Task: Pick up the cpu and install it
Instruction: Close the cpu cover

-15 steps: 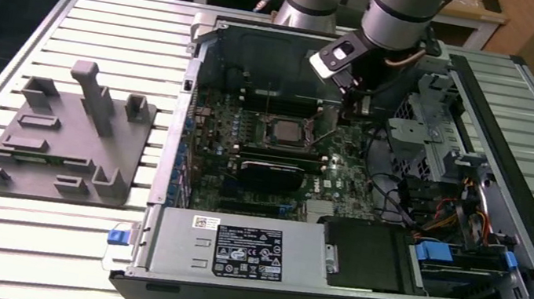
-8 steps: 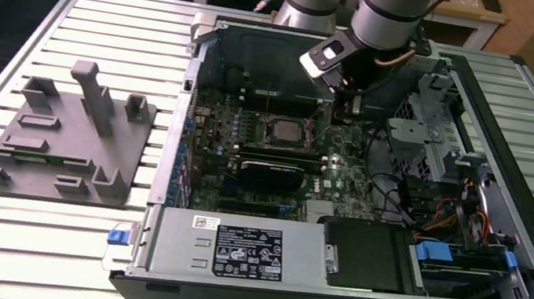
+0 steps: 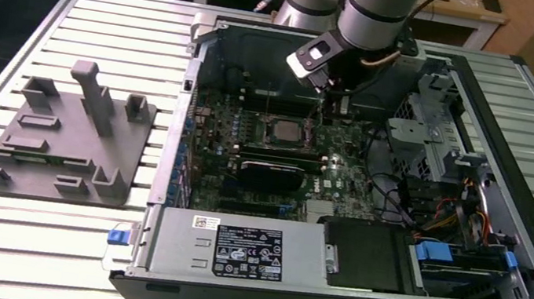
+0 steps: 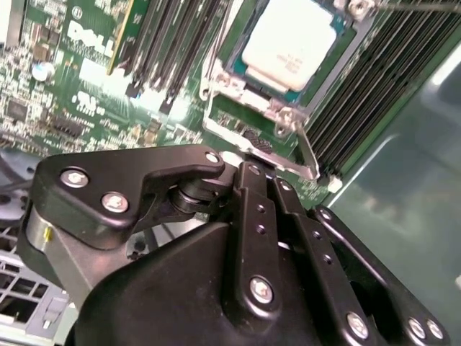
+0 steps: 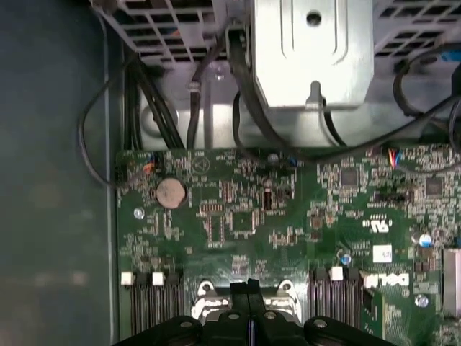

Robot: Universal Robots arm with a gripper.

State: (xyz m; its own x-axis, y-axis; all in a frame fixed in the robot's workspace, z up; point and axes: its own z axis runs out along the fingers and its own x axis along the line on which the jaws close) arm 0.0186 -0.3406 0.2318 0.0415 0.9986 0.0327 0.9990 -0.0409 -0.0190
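The cpu (image 3: 282, 129) lies flat in its socket on the green motherboard (image 3: 350, 179) inside the open computer case. In the second wrist view the cpu (image 4: 298, 39) shows a pale silvery top inside the metal socket frame (image 4: 238, 137). My gripper (image 3: 325, 111) hangs just beside the socket, toward the drive cage. Its two black fingertips meet with nothing between them in both wrist views, and the gripper (image 4: 261, 173) (image 5: 248, 288) is shut. It hovers over the socket's edge near the thin metal lever (image 4: 308, 153).
A grey plastic fixture (image 3: 62, 136) with upright posts sits on the slatted table at the exterior view's left. A black heatsink block (image 3: 269, 175), power supply (image 3: 231, 249), drive cage (image 3: 430, 134) and cables (image 3: 447, 216) crowd the case. Memory slots (image 4: 180, 43) flank the socket.
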